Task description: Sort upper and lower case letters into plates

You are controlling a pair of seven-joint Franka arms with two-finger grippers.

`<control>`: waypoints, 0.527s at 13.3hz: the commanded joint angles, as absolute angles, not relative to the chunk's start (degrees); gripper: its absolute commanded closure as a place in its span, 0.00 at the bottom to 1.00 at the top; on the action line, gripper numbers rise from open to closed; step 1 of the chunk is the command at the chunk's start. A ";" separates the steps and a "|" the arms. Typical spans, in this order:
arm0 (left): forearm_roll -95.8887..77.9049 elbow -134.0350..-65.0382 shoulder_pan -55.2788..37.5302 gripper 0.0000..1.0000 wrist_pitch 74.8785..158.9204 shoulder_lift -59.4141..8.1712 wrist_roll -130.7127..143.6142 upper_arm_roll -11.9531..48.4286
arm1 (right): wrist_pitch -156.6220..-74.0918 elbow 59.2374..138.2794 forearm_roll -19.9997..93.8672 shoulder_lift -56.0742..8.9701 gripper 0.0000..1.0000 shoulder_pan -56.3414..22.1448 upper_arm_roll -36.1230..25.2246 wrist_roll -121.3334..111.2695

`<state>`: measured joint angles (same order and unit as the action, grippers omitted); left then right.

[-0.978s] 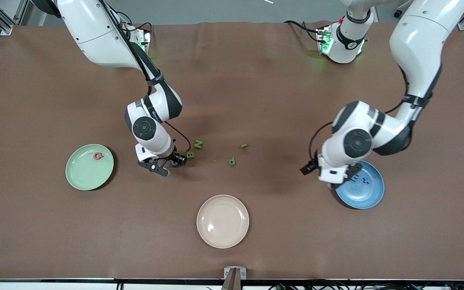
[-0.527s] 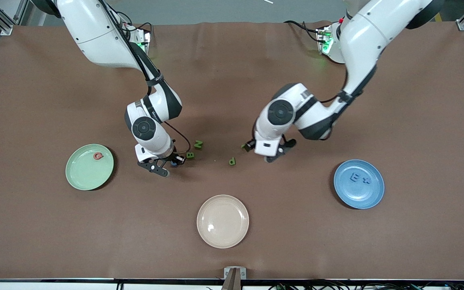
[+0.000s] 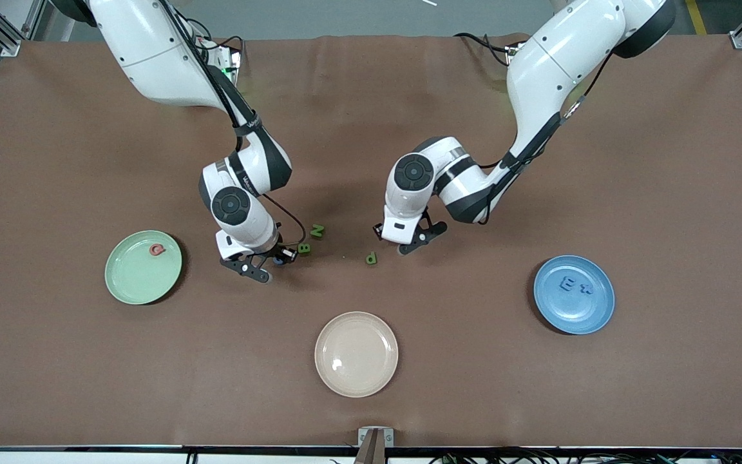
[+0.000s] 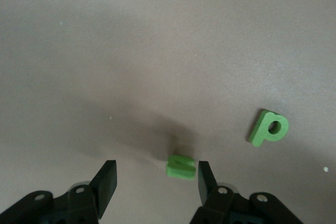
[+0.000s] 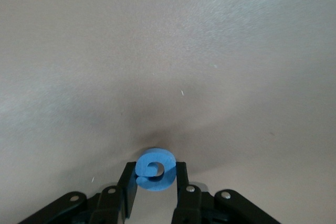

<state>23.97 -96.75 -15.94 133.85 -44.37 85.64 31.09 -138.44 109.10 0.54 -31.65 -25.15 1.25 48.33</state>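
The brown worktop (image 3: 371,399) lies largely bare along its edges, and broad open surface separates the three plates. The mint green plate (image 3: 136,274) sits toward the right arm's end and carries a red letter (image 3: 157,249); the blue plate (image 3: 574,309) sits toward the left arm's end with blue letters (image 3: 575,285) on it; the cream plate (image 3: 356,354) lies between them, nearest the front camera. The loose letters cluster at mid-worktop: a green B (image 3: 304,247) and a green N (image 3: 317,230) lie just beside the right hand (image 3: 272,261), and a green p (image 3: 371,258) lies by itself between the two hands. The right hand, low at the worktop, is clenched on a blue curled letter (image 5: 155,170), which fills the narrow gap between its fingers (image 5: 128,187). The left hand (image 4: 156,182) is low over the worktop beside the green p, its jaws standing apart around a small green letter (image 4: 181,166) set on edge; one finger (image 4: 206,182) is close against that letter, the other well clear, so nothing is gripped.
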 commanded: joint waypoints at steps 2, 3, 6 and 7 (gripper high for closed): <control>26.72 -94.49 -17.13 0.38 134.74 -46.05 84.64 30.67 | -122.38 110.30 -0.26 -19.10 0.87 -20.42 1.05 38.10; 26.89 -93.53 -17.83 0.39 134.74 -46.75 84.64 30.59 | -120.60 110.39 -0.26 -17.51 0.86 -18.04 1.14 33.53; 26.63 -91.85 -19.07 0.40 134.74 -48.16 84.90 30.50 | -118.39 110.74 -0.26 -16.44 0.86 -11.01 1.06 21.14; 26.63 -91.85 -19.42 0.40 134.74 -48.34 84.90 30.50 | -118.65 110.83 -0.26 -16.61 0.86 -8.99 1.05 16.83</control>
<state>25.75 -94.05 -18.11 134.94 -46.86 85.04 31.05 -117.53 108.65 0.29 -16.78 -12.97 0.06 23.35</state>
